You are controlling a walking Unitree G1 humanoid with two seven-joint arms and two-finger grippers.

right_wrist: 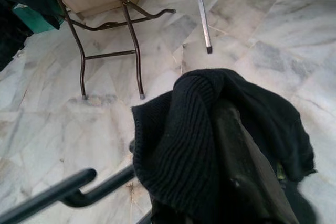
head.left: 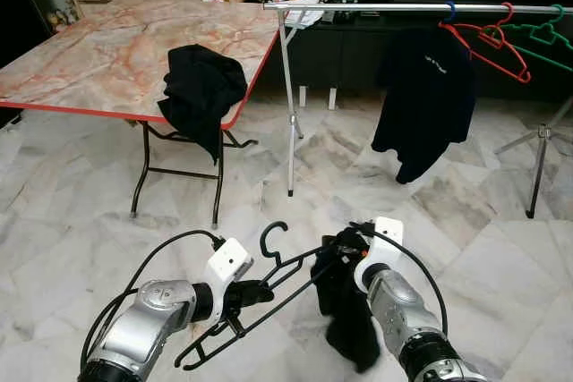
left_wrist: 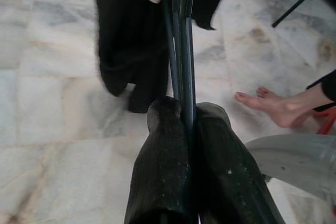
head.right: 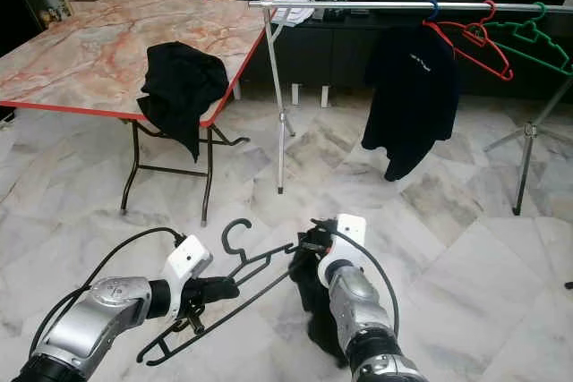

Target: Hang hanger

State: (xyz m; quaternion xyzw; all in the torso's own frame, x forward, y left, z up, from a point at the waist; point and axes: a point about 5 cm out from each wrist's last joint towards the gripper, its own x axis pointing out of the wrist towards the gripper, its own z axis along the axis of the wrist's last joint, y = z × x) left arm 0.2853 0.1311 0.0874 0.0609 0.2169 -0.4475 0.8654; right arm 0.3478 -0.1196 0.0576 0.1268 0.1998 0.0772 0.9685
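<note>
The left gripper [head.left: 253, 292] is clamping the black hanger [head.left: 269, 285] by its thin bar, fingers [left_wrist: 163, 171] pressed fully together on it, as the left wrist view is showing; the hanger is being held low over the marble floor [head.left: 81, 212], hook [head.left: 271, 236] pointing up, well short of the clothes rail [head.left: 403, 8]. The right gripper [head.left: 351, 245] is sitting at the hanger's far end, wrapped in a black knitted garment [head.left: 345, 310] that is draping over its fingers and hanging down; how far those fingers are parted cannot be told, since the cloth is covering them.

Handling judgement: the hanger is appearing light, stiff and thin, likely to pivot in a single pinch; the best hold is appearing to be near the neck below the hook, leaving the hook free for the rail. The garment is soft and limp and is likely to slide off a tilted hanger.

Count: one black hanger in hand; three hangers on the rail, namely one blue [head.left: 448, 13] carrying a dark shirt [head.left: 421, 96], one red [head.left: 491, 42] and one green [head.left: 542, 38], both bare; one further black garment [head.left: 199, 91] is lying over the near right edge of the tabletop [head.left: 98, 51]. A person's bare foot [left_wrist: 273, 106] is standing on the floor near the left arm.
</note>
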